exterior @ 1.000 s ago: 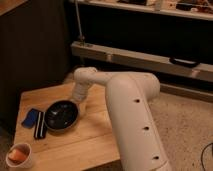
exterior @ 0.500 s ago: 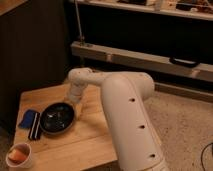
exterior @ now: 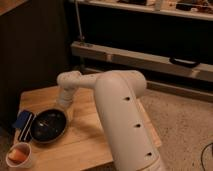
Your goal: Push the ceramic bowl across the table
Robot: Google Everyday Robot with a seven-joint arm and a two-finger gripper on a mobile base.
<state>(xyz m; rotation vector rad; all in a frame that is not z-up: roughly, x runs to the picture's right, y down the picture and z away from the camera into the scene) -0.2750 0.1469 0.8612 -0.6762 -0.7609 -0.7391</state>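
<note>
The ceramic bowl, wide, shallow and glossy black, sits on the left part of the light wooden table. My white arm reaches in from the lower right, bends above the table and comes down at the bowl's far right rim. The gripper is at the end of it, right against that rim, and is partly hidden by the wrist.
A small white cup with orange contents stands at the table's front left corner. A flat blue and black object lies just left of the bowl. A dark cabinet stands behind, and a metal shelf rail to the right.
The arm has swung left and the bowl has slid left and toward the front, pushing the blue and black object along with it.
</note>
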